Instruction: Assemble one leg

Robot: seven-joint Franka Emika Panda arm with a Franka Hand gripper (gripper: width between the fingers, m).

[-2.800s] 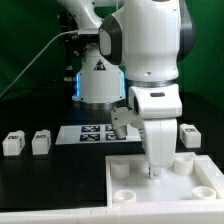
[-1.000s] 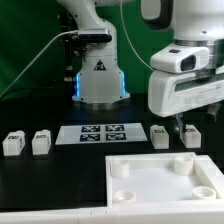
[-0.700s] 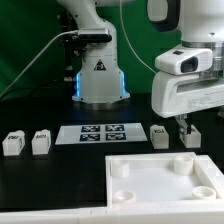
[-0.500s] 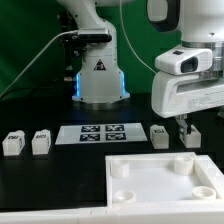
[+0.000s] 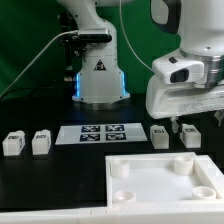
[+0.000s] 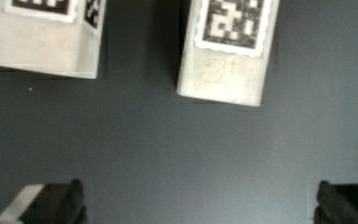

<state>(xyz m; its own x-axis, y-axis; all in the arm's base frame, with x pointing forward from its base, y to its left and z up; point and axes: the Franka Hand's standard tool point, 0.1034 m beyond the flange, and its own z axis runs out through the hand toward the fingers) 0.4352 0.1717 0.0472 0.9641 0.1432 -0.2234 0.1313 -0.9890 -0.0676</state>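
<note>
Two white legs with black-and-white tags stand on the dark table at the exterior view's right. My gripper (image 5: 190, 124) hangs just above them, open and empty. In the wrist view both legs show, one (image 6: 229, 52) nearer the middle and one (image 6: 48, 38) to its side. My gripper (image 6: 201, 206) is spread wide, its dark fingertips (image 6: 48, 205) at the frame's edge and clear of both legs. Two more legs (image 5: 13, 144) (image 5: 41, 143) stand at the exterior view's left.
The large white square panel (image 5: 150, 185) with round corner sockets lies at the front. The marker board (image 5: 100, 132) lies behind it. The robot base (image 5: 98, 75) stands at the back centre.
My gripper has left the panel's back edge and moved to the exterior view's right, over the two legs there. In the last half second the hand has shifted slightly.
</note>
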